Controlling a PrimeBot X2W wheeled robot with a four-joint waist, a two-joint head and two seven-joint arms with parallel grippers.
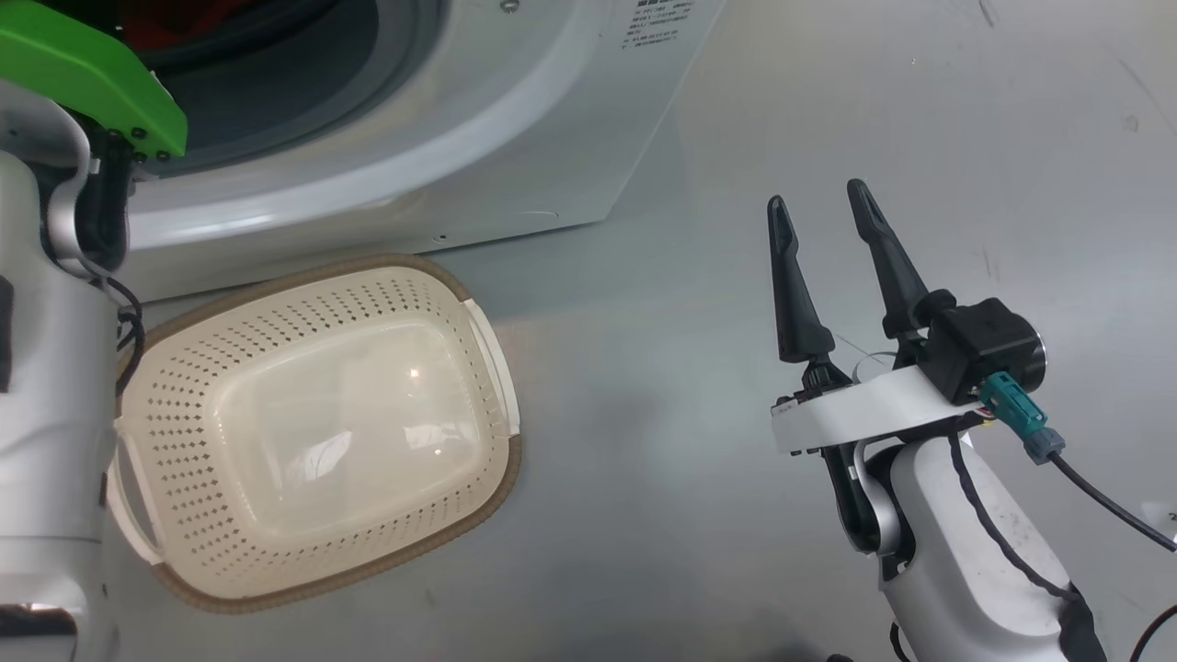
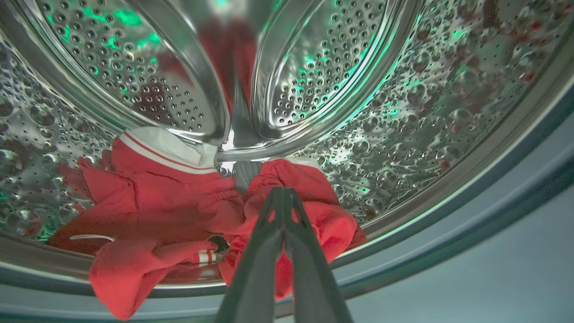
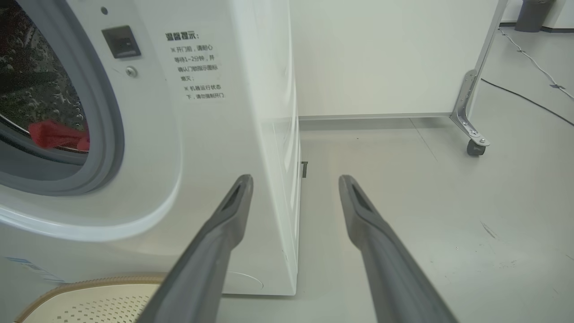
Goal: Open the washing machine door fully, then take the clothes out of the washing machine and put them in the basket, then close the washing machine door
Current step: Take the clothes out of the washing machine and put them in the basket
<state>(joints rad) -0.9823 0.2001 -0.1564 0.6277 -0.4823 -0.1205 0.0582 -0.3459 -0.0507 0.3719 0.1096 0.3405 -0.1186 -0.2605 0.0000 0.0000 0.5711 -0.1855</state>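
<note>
The white washing machine point(image 1: 478, 119) stands with its grey-rimmed opening uncovered; its door is out of view. Red clothes point(image 2: 166, 197) lie heaped at the front of the steel drum, one with a white striped band, and an edge hangs over the lip point(image 3: 56, 134). My left gripper point(image 2: 282, 190) is inside the drum, its jaws shut and empty in front of the red fabric. The cream basket point(image 1: 184, 386) sits on the floor right under the opening, with nothing in it. My right gripper point(image 1: 817, 195) hangs open and holds nothing, over bare floor to the right of the machine.
The basket's brown rim point(image 3: 89, 283) nearly touches the machine's front. A white panel on a caster foot point(image 3: 475, 146) stands behind the machine's right side, and a black cable point(image 3: 529, 98) runs across the grey floor beyond it.
</note>
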